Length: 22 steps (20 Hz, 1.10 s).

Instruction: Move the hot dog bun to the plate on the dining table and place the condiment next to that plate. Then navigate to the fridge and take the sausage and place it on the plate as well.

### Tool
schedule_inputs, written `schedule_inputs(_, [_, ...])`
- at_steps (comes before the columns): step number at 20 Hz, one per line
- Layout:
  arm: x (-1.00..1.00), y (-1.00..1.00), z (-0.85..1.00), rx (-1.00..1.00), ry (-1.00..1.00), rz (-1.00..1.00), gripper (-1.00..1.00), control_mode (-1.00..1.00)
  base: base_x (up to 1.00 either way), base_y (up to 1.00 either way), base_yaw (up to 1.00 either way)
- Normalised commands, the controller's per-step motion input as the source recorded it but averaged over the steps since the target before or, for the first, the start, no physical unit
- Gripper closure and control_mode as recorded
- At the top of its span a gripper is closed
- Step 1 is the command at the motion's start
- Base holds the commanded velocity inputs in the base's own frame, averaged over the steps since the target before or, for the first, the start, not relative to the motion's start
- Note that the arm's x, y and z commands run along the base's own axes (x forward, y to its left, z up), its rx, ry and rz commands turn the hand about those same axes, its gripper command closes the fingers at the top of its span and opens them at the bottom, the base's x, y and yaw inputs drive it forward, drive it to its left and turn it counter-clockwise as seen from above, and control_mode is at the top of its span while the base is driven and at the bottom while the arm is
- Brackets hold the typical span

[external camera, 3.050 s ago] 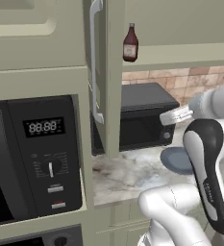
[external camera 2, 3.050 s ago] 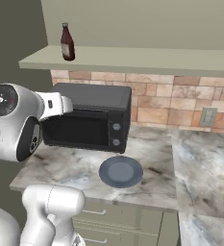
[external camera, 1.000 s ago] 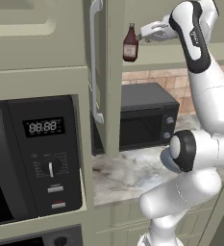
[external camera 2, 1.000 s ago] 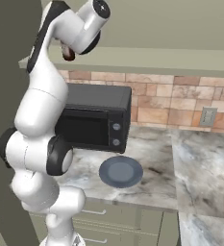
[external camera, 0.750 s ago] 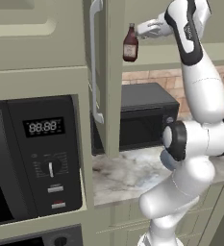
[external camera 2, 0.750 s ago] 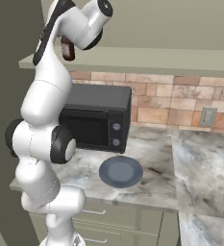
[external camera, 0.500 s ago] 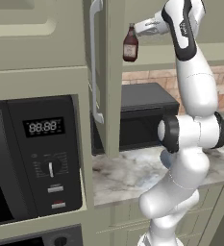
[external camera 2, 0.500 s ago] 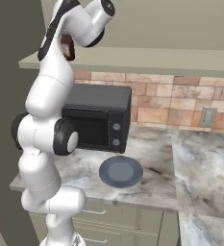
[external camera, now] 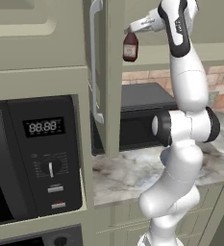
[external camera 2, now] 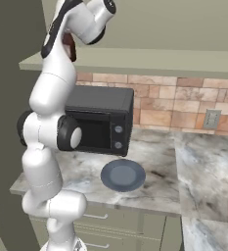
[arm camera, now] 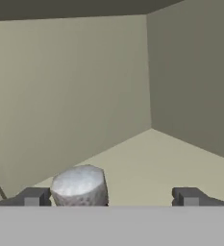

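Condiment [external camera: 130, 47] label unreadable, bottle mostly hidden behind arm in right base view. Gripper [arm camera: 111, 197] spread wide around cap [arm camera: 79, 186], gripping nothing.

Open shelf [external camera 2: 149, 61] room beside the condiment [external camera: 130, 47]; cabinet door [external camera: 104, 77] close left.
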Motion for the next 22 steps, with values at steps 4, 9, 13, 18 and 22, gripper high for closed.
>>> schedule_inputs(4, [0.00, 0.14, 0.00, 0.00, 0.00, 0.00, 1.00, -1.00, 0.00, 0.00, 0.00])
schedule_inputs(9, [0.00, -0.05, 0.00, 0.00, -0.03, 0.00, 1.00, -1.00, 0.00, 0.00, 0.00])
schedule_inputs(13, [-0.34, -0.14, 0.00, 0.00, -0.12, 0.00, 1.00, -1.00, 0.00, 0.00, 0.00])
schedule_inputs(18, [-1.00, -0.25, 0.00, 0.03, -0.17, 0.00, 1.00, -1.00, 0.00, 0.00, 0.00])
schedule_inputs(22, [-1.00, -0.19, 0.00, 0.11, -0.14, 0.00, 1.00, -1.00, 0.00, 0.00, 0.00])
